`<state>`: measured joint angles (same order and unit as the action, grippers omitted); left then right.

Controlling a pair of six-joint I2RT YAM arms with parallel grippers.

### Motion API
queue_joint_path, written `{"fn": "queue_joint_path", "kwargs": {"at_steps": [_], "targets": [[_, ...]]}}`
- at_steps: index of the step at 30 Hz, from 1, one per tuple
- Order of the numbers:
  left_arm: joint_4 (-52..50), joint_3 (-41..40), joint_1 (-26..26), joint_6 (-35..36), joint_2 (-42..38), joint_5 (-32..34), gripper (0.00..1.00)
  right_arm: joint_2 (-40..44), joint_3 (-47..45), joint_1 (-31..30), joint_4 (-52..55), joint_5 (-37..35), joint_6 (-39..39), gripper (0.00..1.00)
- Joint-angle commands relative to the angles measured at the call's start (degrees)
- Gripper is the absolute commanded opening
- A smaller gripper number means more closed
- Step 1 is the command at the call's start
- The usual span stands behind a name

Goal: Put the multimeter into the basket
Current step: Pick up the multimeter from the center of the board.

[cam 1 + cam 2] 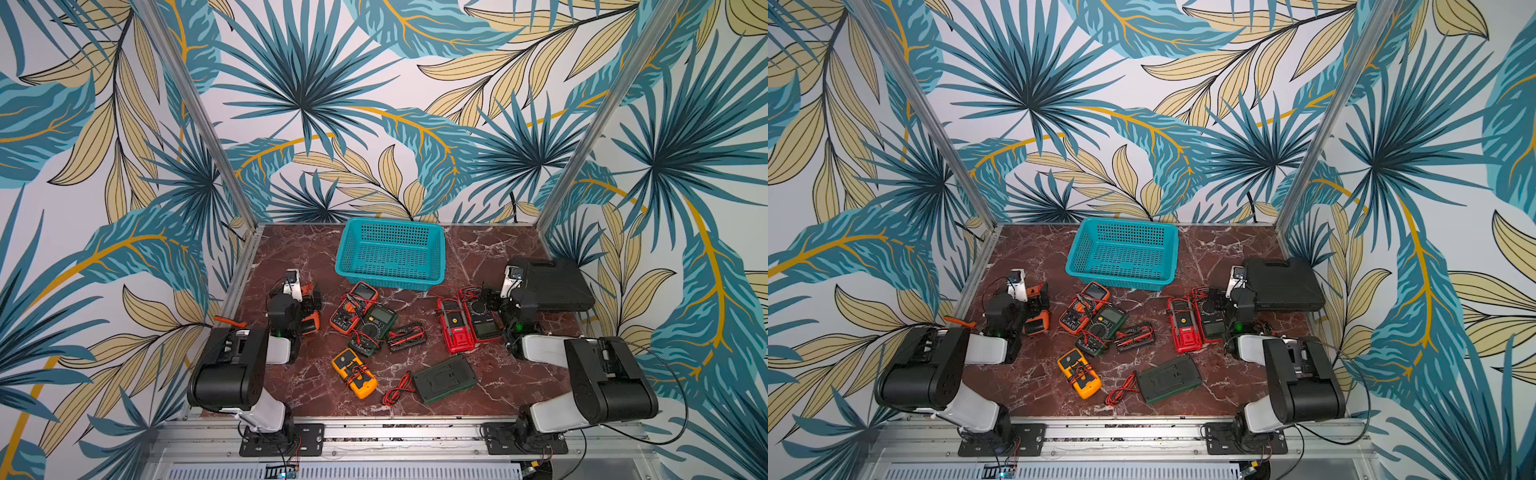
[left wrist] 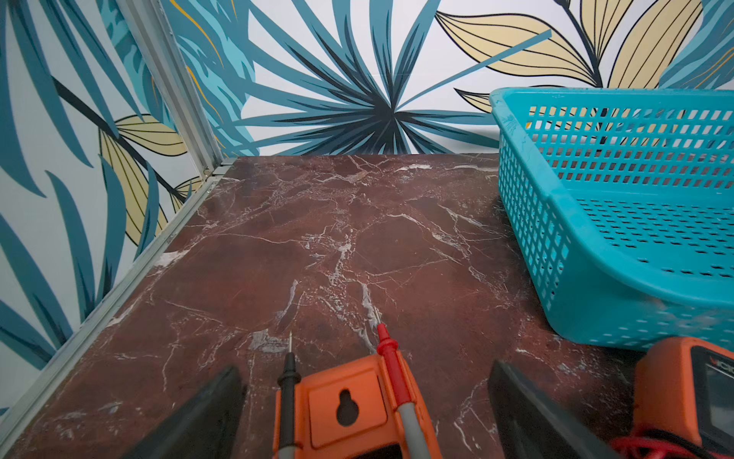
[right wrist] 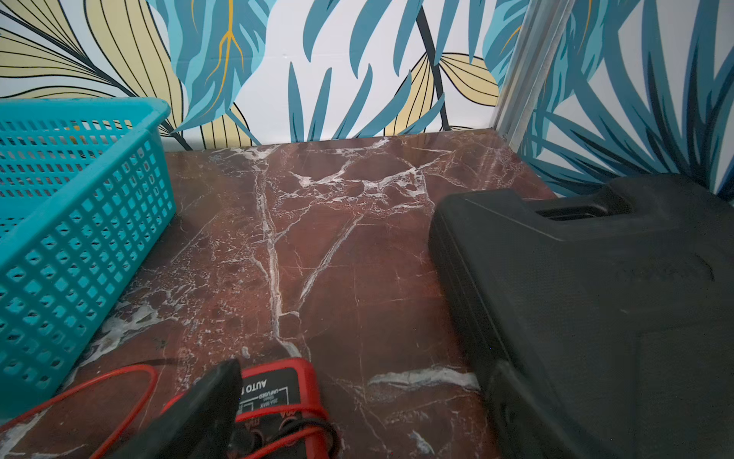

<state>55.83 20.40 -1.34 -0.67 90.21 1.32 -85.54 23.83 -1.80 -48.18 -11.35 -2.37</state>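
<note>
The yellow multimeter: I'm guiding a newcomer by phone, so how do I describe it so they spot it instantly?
Find the teal basket at the back of the marble table. Come toward the front edge, past the overlapping orange meter and dark green meter. The yellow multimeter lies alone, the only yellow body, red and black leads wrapped around it.

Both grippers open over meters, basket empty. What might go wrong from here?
The left gripper straddles an orange meter with probes clipped to its back; closing may knock the red probe loose.
The red meter under the right gripper trails a red lead that could snag the basket mesh.
The centre orange meter and dark green meter overlap; lifting one may drag the other.
</note>
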Motion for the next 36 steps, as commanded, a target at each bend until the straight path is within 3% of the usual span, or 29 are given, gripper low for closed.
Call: {"fn": "queue_joint_path", "kwargs": {"at_steps": [1, 29, 36], "targets": [[-0.2, 0.9, -0.4, -0.13, -0.5, 0.45, 1.0, -0.39, -0.98, 0.2, -1.34, -0.64, -0.69, 1.0], [-0.28, 0.87, -0.59, 0.07, -0.71, -0.83, 1.0, -0.33, -1.07, 0.21, -1.47, -0.65, -0.63, 0.99], [-3.78, -0.34, -0.59, -0.58, -7.14, 1.59, 1.0, 4.52, -0.92, 0.16, 2.81, -2.62, -1.28, 0.99]]}}
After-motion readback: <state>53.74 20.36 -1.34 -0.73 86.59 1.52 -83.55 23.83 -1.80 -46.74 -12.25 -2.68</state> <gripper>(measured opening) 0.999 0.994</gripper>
